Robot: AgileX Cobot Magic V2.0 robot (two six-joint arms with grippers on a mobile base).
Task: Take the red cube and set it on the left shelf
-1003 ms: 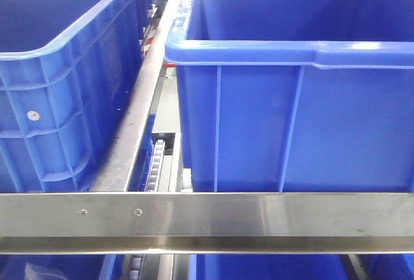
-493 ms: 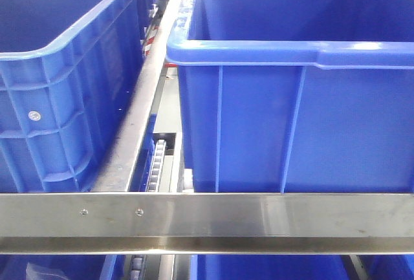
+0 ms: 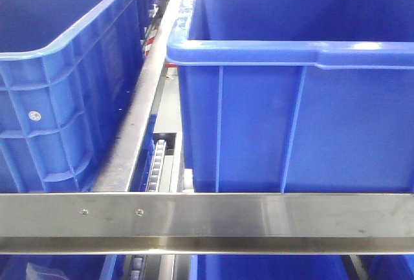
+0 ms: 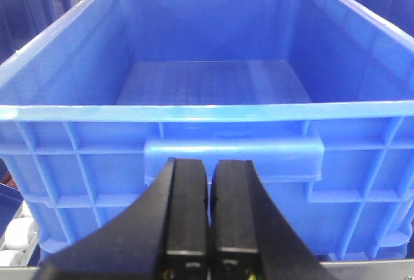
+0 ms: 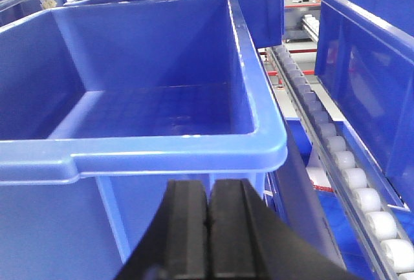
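Observation:
The red cube shows in no view. The left shelf fills the front view: a steel rack with a brushed front rail (image 3: 272, 215) and a roller track (image 3: 157, 160) between its bars. Two large blue crates stand on it, one at left (image 3: 58, 99) and one at right (image 3: 291, 125). My left gripper (image 4: 211, 163) is shut with nothing in it, just in front of a blue crate's near wall (image 4: 213, 113). That crate's inside is bare. My right gripper (image 5: 209, 186) is also shut and holds nothing, close below the near rim of another bare blue crate (image 5: 162, 150).
In the right wrist view a row of white rollers (image 5: 343, 160) runs along the crate's right side, with a further blue crate (image 5: 369, 53) beyond it. More blue crates sit on the level under the rail (image 3: 259, 267).
The shelf and crates slid a few pixels to the right in the front view between the oldest frame and the middle one. Nothing has moved since.

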